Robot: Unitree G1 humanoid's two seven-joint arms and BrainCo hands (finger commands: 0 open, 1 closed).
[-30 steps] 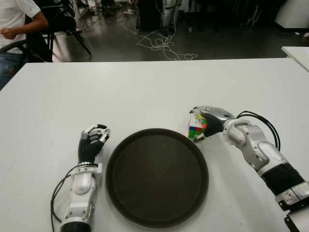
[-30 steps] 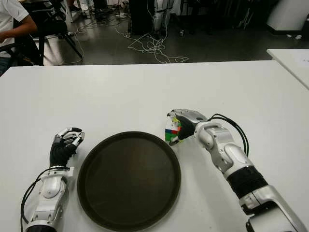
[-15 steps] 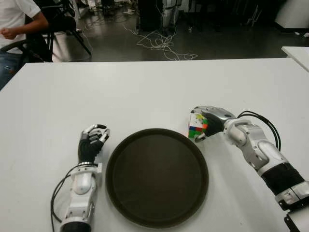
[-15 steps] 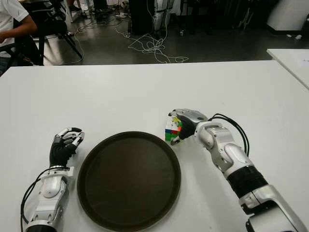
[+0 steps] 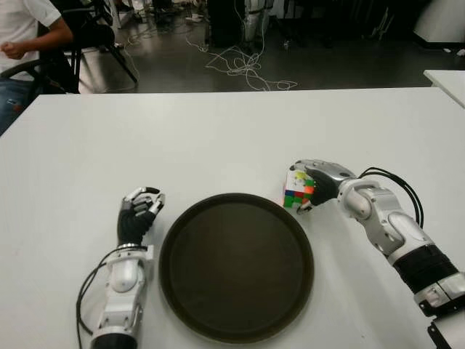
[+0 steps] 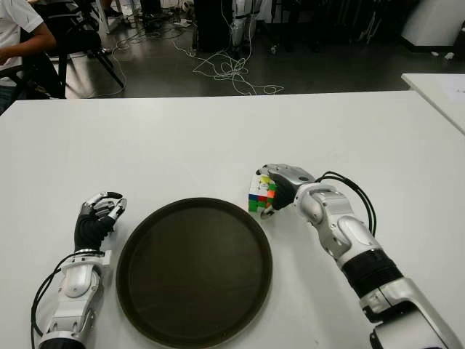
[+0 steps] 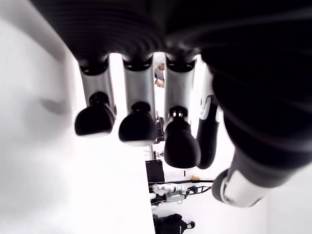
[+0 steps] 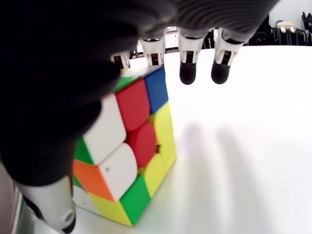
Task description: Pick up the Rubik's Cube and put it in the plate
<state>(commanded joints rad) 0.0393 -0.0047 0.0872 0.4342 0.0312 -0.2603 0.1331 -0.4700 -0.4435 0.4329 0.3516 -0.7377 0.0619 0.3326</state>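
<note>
The Rubik's Cube (image 5: 296, 188) stands on the white table (image 5: 218, 138) just off the far right rim of the round dark plate (image 5: 174, 240). My right hand (image 5: 311, 187) wraps it from the right. In the right wrist view the fingers arch over the cube's (image 8: 126, 151) top, two fingertips (image 8: 187, 73) reach past its far edge, and the thumb (image 8: 48, 204) presses its near side. The plate holds nothing. My left hand (image 5: 138, 214) shows to the left of the plate, fingers curled and holding nothing.
A seated person (image 5: 22, 36) is at the far left beyond the table. Cables (image 5: 247, 69) lie on the floor behind it. The corner of another white table (image 5: 447, 80) shows at the right.
My right hand has closed in a little on the cube, which has shifted very slightly. The left hand and plate have not moved.
</note>
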